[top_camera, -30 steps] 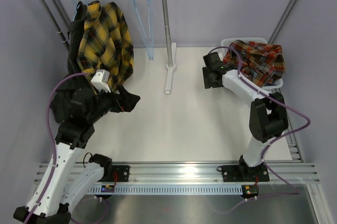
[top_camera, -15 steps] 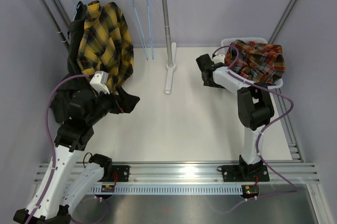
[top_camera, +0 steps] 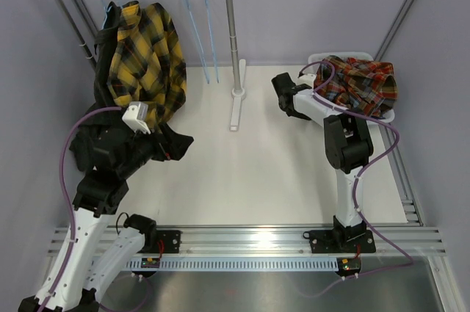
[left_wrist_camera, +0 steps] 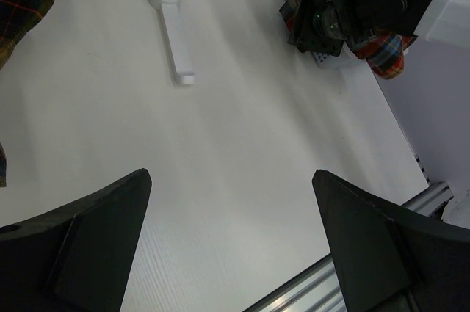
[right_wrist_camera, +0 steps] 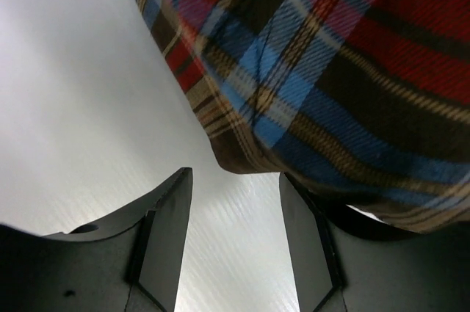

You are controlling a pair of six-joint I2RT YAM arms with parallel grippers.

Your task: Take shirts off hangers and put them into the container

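Right gripper [right_wrist_camera: 233, 180]: my jaws are partly apart with nothing between them, tips just short of the red-orange-navy plaid cloth shirt [right_wrist_camera: 330, 70]. It lies in the white perforated plastic basket [top_camera: 328, 56], with one hem spilling over the wall. I judge it best to nip that hem low, lift it over the rim and release it inside. Left gripper [left_wrist_camera: 229, 176] is wide and empty. Whatever lies beneath the shirt is hidden.

arms [top_camera: 82, 230] — white links, black joints | cables [top_camera: 71, 144]: purple, looped | left gripper [left_wrist_camera: 231, 180]: matte black wedge fingers
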